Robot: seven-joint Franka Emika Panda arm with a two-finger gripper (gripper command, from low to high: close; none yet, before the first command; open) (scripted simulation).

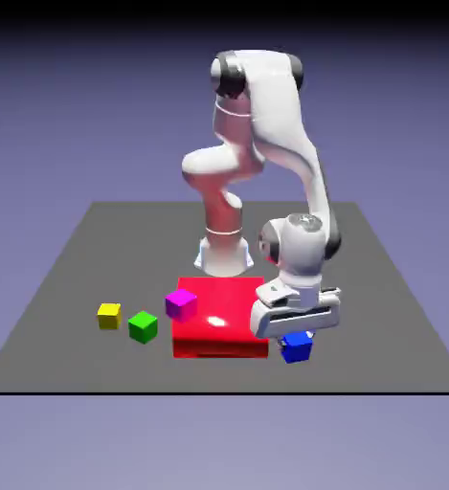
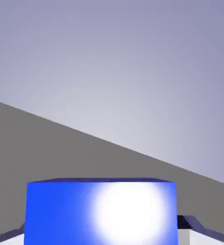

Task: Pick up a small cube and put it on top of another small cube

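The gripper (image 1: 297, 337) is clamped tight on the blue cube (image 1: 297, 347), low beside the red block (image 1: 218, 330) — green cube (image 1: 143, 326) and yellow cube (image 1: 108, 315) lie well off toward the exterior view's left, past it.

No text, label, brand, number or sign can be read anywhere in either view of the scene.
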